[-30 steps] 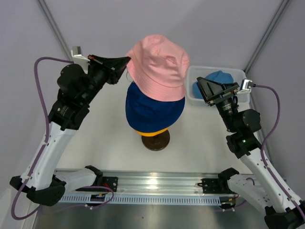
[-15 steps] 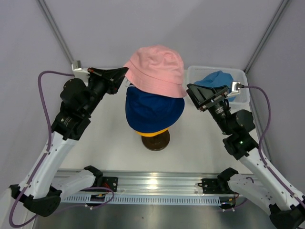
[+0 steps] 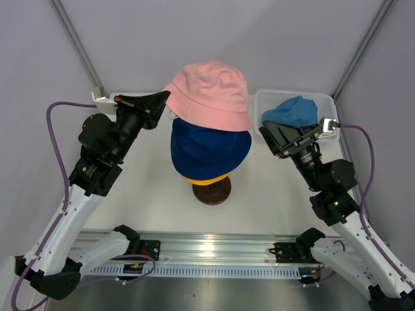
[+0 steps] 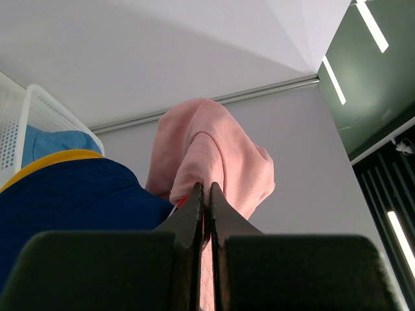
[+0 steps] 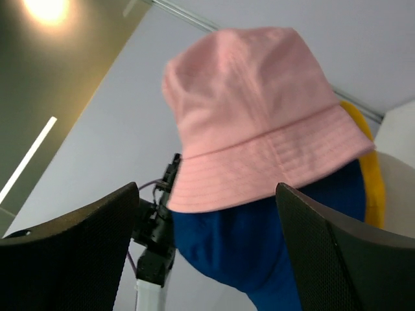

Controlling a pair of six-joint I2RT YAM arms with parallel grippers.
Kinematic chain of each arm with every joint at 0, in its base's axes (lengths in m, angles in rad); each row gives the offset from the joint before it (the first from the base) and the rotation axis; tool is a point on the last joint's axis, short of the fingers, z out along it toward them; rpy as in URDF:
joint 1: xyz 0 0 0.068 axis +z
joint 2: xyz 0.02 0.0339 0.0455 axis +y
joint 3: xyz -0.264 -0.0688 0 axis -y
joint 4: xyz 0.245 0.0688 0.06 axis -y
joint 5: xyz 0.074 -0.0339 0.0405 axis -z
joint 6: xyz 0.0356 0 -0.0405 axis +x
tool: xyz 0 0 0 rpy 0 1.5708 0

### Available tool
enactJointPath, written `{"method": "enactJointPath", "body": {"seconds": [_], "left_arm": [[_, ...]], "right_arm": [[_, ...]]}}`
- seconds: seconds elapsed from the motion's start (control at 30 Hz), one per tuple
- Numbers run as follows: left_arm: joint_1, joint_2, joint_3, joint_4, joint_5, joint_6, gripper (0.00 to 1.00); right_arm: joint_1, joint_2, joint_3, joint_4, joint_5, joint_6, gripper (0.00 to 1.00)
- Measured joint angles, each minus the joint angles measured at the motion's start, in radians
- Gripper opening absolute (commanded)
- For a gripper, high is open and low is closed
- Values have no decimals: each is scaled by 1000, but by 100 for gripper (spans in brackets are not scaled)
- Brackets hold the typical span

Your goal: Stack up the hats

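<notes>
Three hats were piled in the top view: the pink hat (image 3: 211,94) tilted over the navy hat (image 3: 209,152), with the yellow hat (image 3: 206,179) beneath. A blue hat (image 3: 292,111) lay in the basket (image 3: 259,107), right of the navy hat. Left wrist: the left gripper (image 4: 206,194) pinched the pink brim. Right wrist: the right gripper (image 5: 207,259) gaped, empty. If released now, the lopsided pink hat might slide off.

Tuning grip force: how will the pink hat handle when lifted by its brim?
Probably floppy: the pink hat bunches where the left gripper pinches its brim. Likely light, since one pinch holds it. Tilted over the navy hat, it may settle crooked.
</notes>
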State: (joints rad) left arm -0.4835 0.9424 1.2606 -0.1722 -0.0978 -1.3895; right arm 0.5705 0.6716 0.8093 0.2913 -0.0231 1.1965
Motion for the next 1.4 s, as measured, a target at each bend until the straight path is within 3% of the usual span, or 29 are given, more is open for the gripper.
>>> {"method": "enactJointPath", "body": {"seconds": [0.33, 0.5, 0.6, 0.63, 0.7, 0.73, 1.0, 1.3, 1.4], "left_arm": [[0, 0, -28, 47, 0, 0, 1], [0, 1, -30, 60, 6, 0, 1], [0, 2, -33, 65, 8, 1, 1], [0, 2, -35, 69, 7, 1, 1], [0, 2, -38, 77, 7, 2, 1], [0, 2, -39, 80, 6, 3, 1], [0, -3, -31, 109, 4, 70, 1], [2, 176, 309, 158, 87, 241, 1], [3, 227, 405, 55, 79, 226, 1]], "right_arm": [[100, 85, -22, -2, -10, 47, 85], [103, 118, -13, 26, 22, 39, 77], [103, 178, 28, 32, 36, 23, 63], [103, 198, 40, 35, 39, 17, 45], [102, 233, 55, 40, 47, 2, 20], [103, 245, 57, 45, 53, -3, 0], [106, 269, 138, 32, 117, -122, 0], [65, 506, 714, 9, 32, -384, 0], [26, 597, 862, -84, 38, -403, 0]]}}
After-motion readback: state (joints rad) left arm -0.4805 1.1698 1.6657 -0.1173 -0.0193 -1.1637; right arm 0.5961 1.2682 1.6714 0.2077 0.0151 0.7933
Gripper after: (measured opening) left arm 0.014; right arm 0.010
